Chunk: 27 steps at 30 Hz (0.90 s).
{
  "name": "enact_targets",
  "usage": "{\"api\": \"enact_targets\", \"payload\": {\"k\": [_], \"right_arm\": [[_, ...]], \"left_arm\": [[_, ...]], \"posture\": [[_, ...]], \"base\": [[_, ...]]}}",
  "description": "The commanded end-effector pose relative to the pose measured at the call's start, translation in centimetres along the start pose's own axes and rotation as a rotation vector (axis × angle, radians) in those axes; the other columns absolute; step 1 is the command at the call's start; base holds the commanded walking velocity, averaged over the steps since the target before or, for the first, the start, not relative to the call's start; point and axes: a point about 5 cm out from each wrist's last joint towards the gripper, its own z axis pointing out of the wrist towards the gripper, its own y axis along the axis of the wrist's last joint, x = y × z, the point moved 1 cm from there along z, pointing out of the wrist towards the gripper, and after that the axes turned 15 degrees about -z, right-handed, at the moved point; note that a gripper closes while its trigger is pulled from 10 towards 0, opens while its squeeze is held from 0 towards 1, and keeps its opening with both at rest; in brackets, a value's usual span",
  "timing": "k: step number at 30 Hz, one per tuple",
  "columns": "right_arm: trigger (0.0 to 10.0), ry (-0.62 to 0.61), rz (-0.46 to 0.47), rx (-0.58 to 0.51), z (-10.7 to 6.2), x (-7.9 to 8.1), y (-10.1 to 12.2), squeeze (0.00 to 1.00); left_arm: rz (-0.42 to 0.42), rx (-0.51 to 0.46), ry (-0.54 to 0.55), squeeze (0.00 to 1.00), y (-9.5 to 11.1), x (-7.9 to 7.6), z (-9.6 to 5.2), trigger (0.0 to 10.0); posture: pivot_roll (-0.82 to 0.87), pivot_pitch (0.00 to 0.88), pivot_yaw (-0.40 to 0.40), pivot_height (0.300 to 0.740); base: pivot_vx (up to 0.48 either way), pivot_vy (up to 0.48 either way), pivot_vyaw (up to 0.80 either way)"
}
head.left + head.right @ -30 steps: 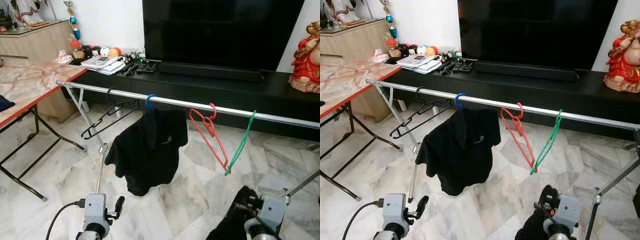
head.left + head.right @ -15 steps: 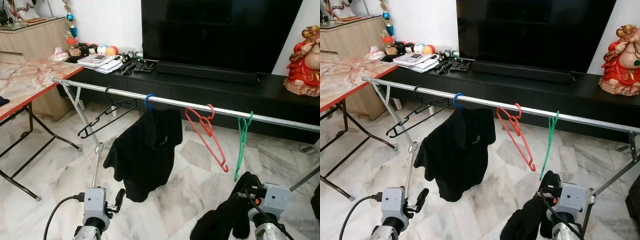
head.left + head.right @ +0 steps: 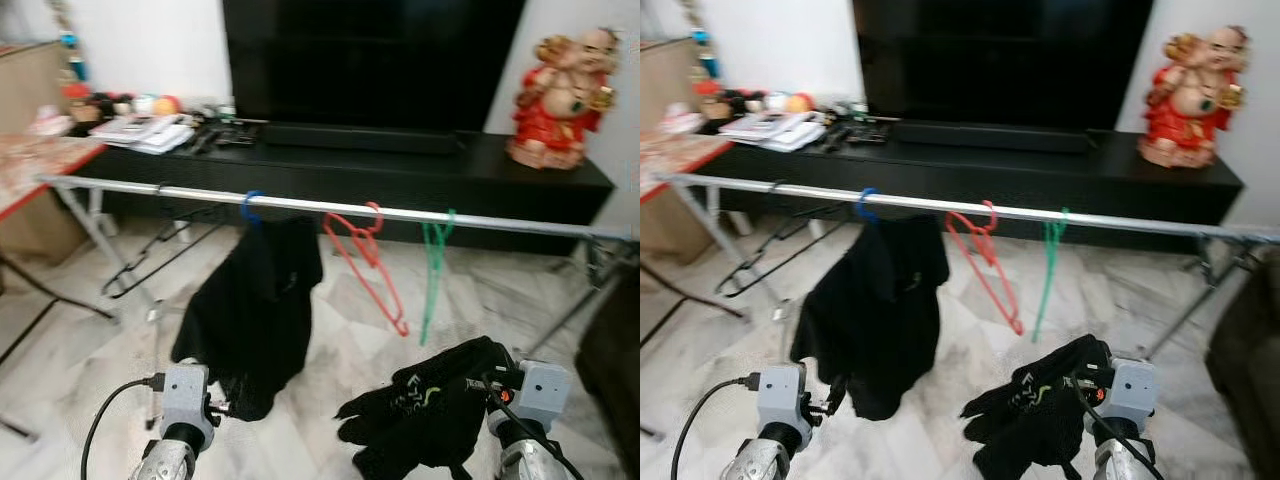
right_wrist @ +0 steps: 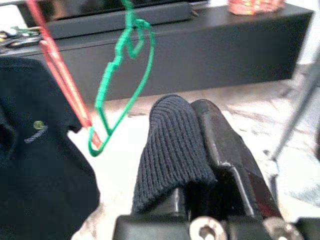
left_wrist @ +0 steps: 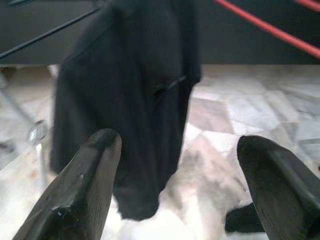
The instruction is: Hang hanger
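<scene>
A silver rail (image 3: 300, 206) runs left to right in front of the black TV bench (image 3: 400, 170). On it hang a black hanger (image 3: 150, 255) at the left, a black shirt (image 3: 250, 300) on a blue hook, then a red hanger (image 3: 365, 260) and a green hanger (image 3: 432, 265) side by side. The right gripper (image 4: 200, 150), low and near on the right, is clenched on a dark knitted garment (image 3: 430, 410), though the blur hides its exact shape. The left gripper (image 5: 177, 185) is low on the left, fingers spread wide, holding nothing.
</scene>
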Motion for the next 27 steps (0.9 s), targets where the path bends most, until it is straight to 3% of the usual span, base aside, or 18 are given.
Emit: {"api": "enact_targets", "payload": {"k": [1,3,14,27], "right_arm": [[10.0,-0.003,0.006,-0.032,0.5,0.2,0.9,0.0],[10.0,0.0,0.007,-0.033,0.5,0.5,0.9,0.0],[10.0,0.014,-0.004,-0.047,0.4,1.4,0.9,0.0],[10.0,0.018,-0.028,-0.043,0.8,1.2,0.9,0.0]], "left_arm": [[-0.02,0.004,0.002,0.0,0.0,-0.1,0.0,10.0],[-0.023,0.003,0.0,0.0,0.0,-0.4,0.0,10.0],[-0.024,0.003,-0.03,0.0,0.1,-1.4,0.1,10.0],[-0.029,-0.006,-0.026,0.0,0.3,-1.5,0.0,10.0]], "posture": [[0.03,0.0,0.001,0.74],[0.03,0.0,0.005,0.74],[0.03,0.0,0.018,0.74],[0.04,0.0,0.008,0.74]], "base": [[0.0,0.0,-0.79],[0.0,0.0,-0.79],[0.0,0.0,0.0],[0.0,0.0,0.0]]}}
